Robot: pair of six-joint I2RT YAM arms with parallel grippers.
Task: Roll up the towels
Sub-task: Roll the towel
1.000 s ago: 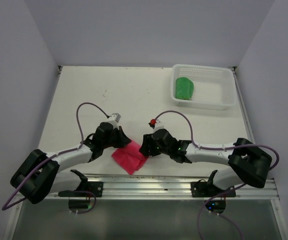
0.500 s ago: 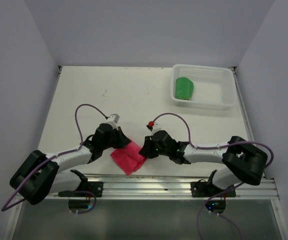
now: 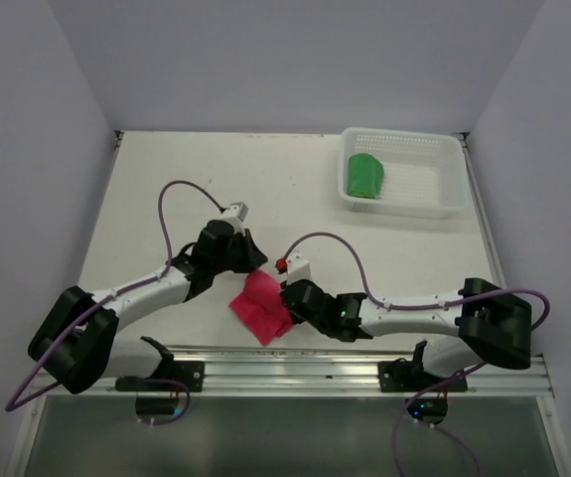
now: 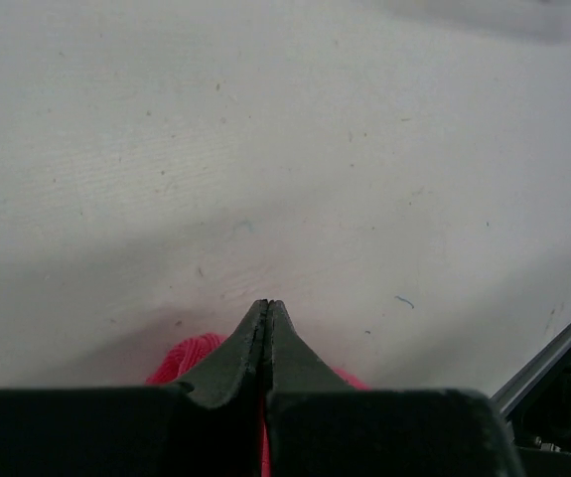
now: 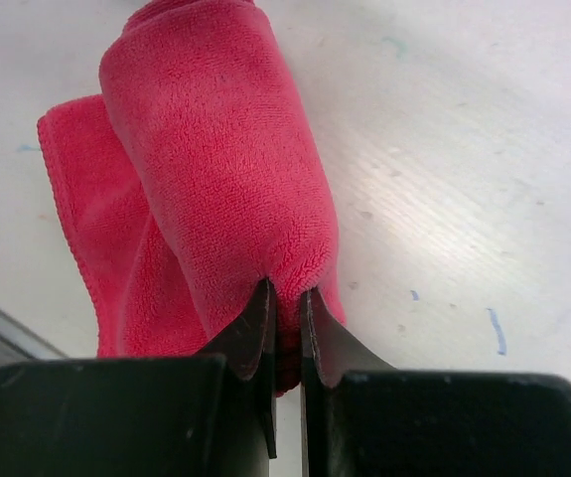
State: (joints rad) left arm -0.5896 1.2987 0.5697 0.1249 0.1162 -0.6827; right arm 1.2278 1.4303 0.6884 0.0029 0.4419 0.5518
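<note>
Pink-red towel | right hand clamped on | left hand not clamped on

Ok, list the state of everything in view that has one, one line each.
Pink-red towel: partly rolled, on the table, pinched by the right tool.
Green towel: bundled up, lying in the basket.
Basket: upright, at the table's far right.
Left tool: shut on nothing, just above the pink-red towel.
Right tool: shut on a fold of the pink-red towel.
</note>
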